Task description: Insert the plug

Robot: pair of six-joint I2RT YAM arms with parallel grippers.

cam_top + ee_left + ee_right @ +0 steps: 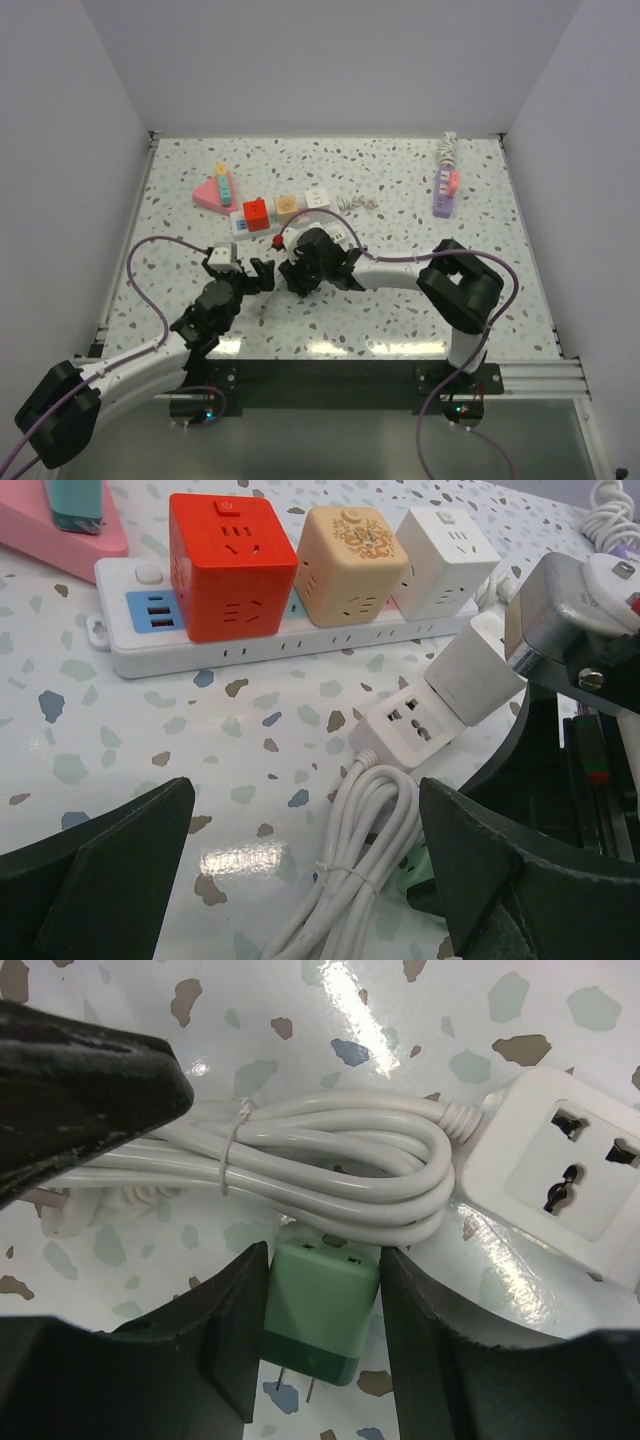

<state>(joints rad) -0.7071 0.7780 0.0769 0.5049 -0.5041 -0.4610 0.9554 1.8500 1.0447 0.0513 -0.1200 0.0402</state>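
Observation:
A small green plug (pixel 320 1310) lies on the table with its two prongs pointing toward the camera. My right gripper (pixel 322 1272) is shut on it, a finger pressed against each side. Just beyond it lies a tied bundle of white cable (pixel 330 1160), which leads to a white socket block (pixel 570 1175). My left gripper (pixel 305 800) stands open over that same cable bundle (pixel 370 820), holding nothing. Only a corner of the green plug (pixel 415 880) shows there, beside the right finger. The two grippers (pixel 262 278) (pixel 295 275) nearly meet at mid-table.
A white power strip (pixel 250 650) carries a red cube (pixel 230 565), a beige cube (pixel 350 555) and a white cube (pixel 445 545). A pink triangular block (pixel 212 192) lies at the back left. A purple strip (pixel 445 192) lies at the back right.

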